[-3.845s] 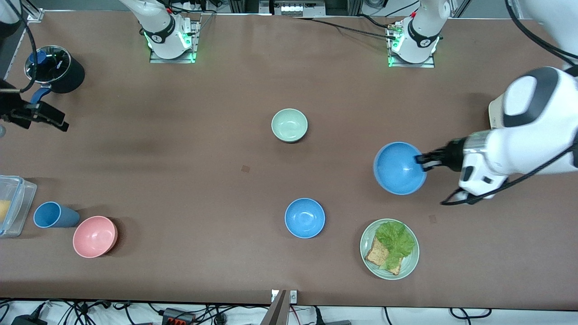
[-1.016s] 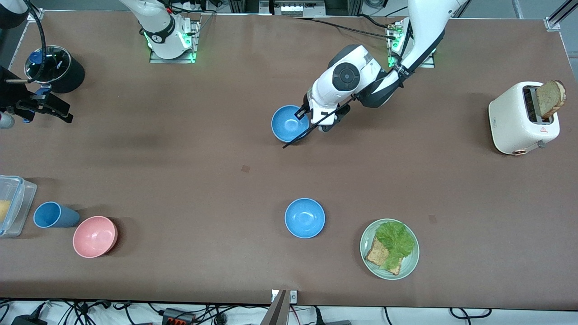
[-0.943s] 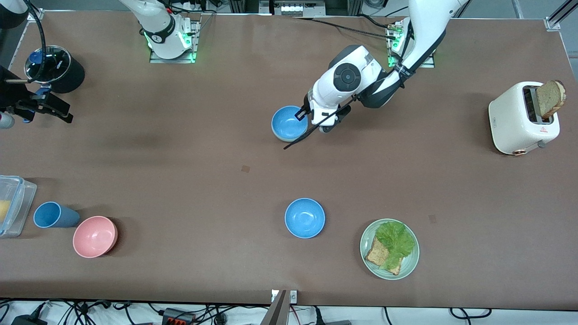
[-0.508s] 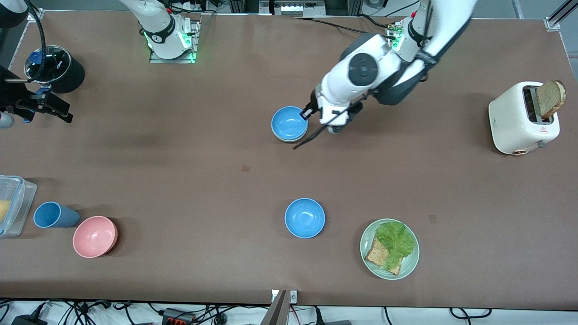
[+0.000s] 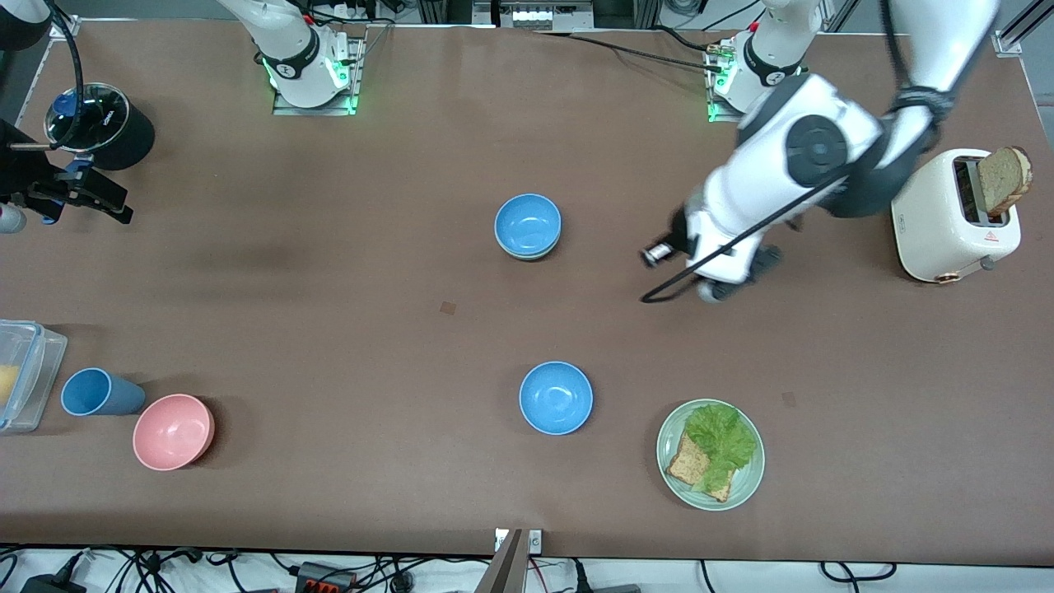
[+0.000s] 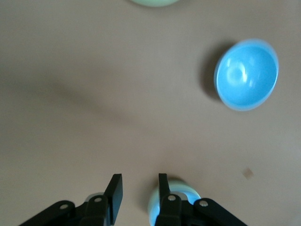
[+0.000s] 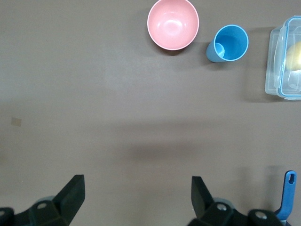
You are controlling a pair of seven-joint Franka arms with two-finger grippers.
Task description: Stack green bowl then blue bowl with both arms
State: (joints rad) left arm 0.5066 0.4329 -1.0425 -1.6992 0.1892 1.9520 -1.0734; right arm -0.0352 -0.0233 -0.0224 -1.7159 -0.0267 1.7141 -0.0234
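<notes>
A brown table fills the front view, with the two arm bases along its top edge. Just above the middle of that frame a blue bowl sits nested in the green bowl, of which only a thin pale rim shows at the lower edge of the stack. A second blue bowl stands alone in the lower centre, and a pale green plate with lettuce and bread lies in the lower right. A white toaster with a bread slice stands at the right edge. In the lower left are a pink bowl, a blue cup and a clear container.

The left arm reaches down from the upper right of the frame, its elbow bent, its wrist angled toward the frame's centre. The left gripper hangs over bare table between the stack and the toaster; its fingers stand partly apart and hold nothing. In the left wrist view part of the stack shows just past one finger.

The right arm waits at the upper left edge of the frame. The right gripper is spread wide and empty, over bare table.
</notes>
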